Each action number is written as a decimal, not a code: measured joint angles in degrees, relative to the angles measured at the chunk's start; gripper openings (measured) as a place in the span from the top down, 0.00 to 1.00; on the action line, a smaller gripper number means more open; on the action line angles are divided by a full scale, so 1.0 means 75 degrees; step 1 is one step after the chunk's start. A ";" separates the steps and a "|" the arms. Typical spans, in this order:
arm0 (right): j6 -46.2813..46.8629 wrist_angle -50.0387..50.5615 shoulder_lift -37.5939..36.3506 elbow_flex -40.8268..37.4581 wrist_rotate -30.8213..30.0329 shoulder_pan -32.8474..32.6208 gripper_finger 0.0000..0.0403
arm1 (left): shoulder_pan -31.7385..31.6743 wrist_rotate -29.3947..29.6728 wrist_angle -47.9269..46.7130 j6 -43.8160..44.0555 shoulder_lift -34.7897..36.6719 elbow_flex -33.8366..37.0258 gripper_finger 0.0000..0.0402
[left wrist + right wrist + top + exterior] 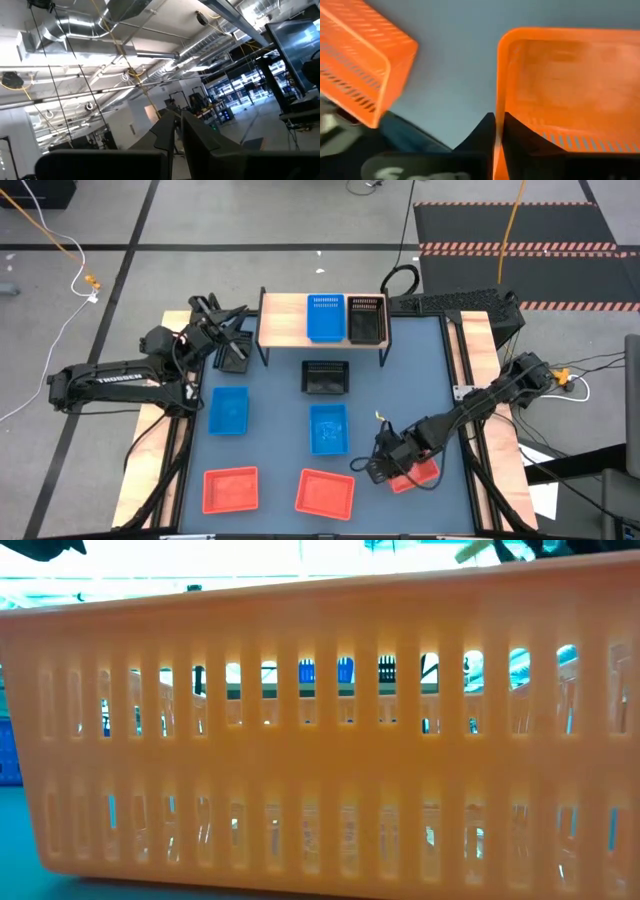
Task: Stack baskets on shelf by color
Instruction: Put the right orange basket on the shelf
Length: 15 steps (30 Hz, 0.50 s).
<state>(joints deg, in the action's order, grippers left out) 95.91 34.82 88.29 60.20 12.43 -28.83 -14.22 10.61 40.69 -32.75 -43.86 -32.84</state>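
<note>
The shelf [290,320] stands at the table's far edge, with a blue basket [326,318] and a black basket [366,318] side by side on its plank. On the table lie a black basket [325,377], two blue baskets [229,411] [328,428] and two red baskets [231,488] [326,492]. Another black basket [233,358] sits by the shelf's left legs. My right gripper [392,465] is shut on the third red basket [420,473] near the table's right front. My left gripper [177,132] is shut, points up at the ceiling, and hovers left of the shelf. My right gripper pinches one side wall [498,125] of the red basket, on the side toward the table's left, with one finger inside the tray and one outside. The fingers come slanting down from above. Whether the basket is off the table cannot be told.
In the low view the slotted wall of a red basket [320,740] fills nearly the whole picture. The right wrist view shows a second red basket [360,60] close beside the held one. The table's wooden side rails [480,350] border the blue top.
</note>
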 joint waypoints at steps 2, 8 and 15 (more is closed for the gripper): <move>-0.0638 0.1198 0.0003 0.0595 -0.0083 0.0160 0.98 | 0.0000 -0.0002 -0.0104 0.0088 -0.0002 0.0000 0.91; -0.2499 0.3426 0.0003 0.2551 -0.1008 0.0566 0.99 | 0.0000 0.0246 -0.0880 0.0161 0.0129 0.0000 0.91; -0.6844 0.3446 0.0003 0.4118 -0.2827 0.1110 0.99 | 0.0000 0.1904 -0.2178 0.0489 0.0809 0.0000 0.91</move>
<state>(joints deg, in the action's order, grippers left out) 44.58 60.66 88.31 91.08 -8.78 -20.51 -14.22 24.89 24.35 -29.08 -37.79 -32.84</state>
